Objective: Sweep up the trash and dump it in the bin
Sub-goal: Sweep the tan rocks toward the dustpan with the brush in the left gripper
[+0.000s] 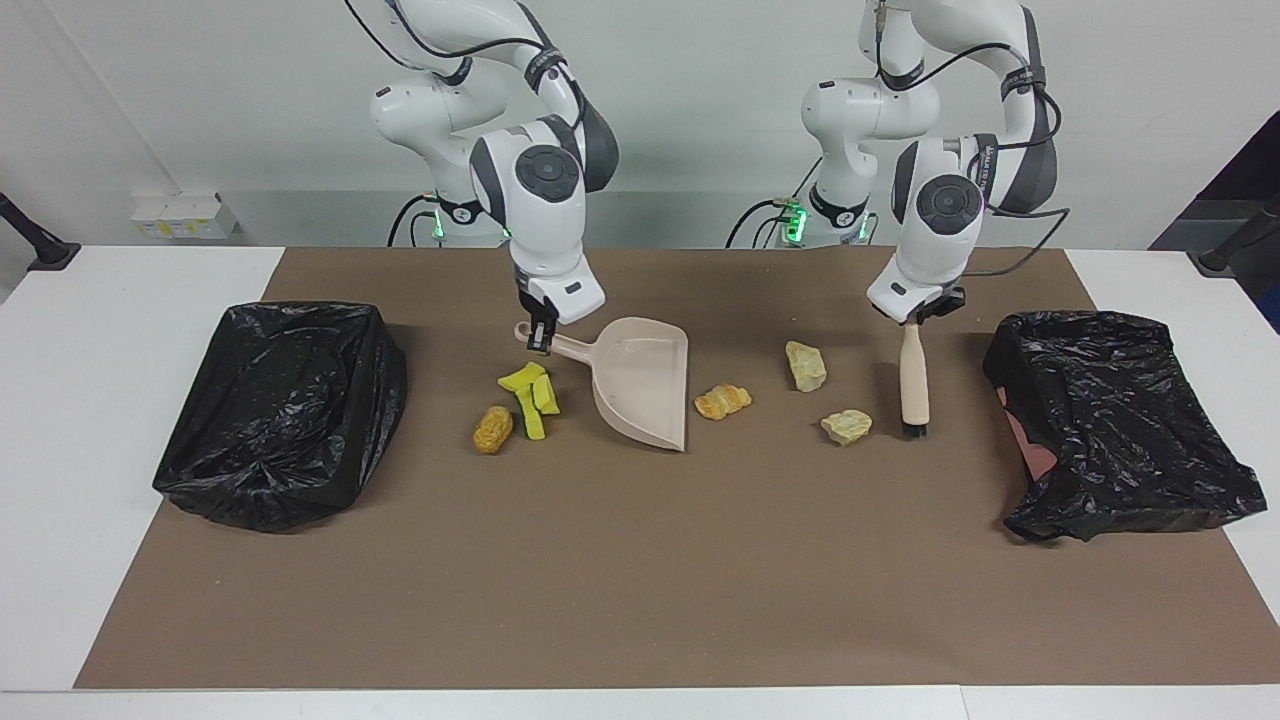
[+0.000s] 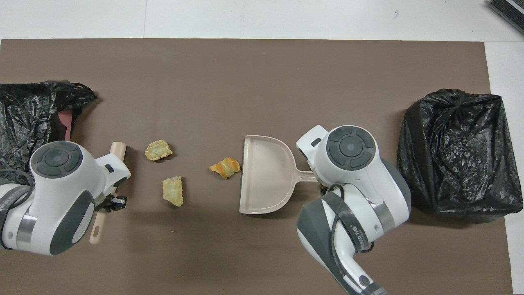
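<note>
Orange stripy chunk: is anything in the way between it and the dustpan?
Nothing visible. The orange stripy chunk lies just beside the open edge of the dustpan, which the right gripper holds. Two pale chunks lie between it and the brush in the left gripper.

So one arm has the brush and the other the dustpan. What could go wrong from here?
The yellow foam pieces and orange-brown nugget lie on the handle side of the dustpan, so a sweep might miss them. The brush in the left gripper could scatter the pale chunks rather than gather them. The orange-striped chunk may slip past the dustpan's open edge.
</note>
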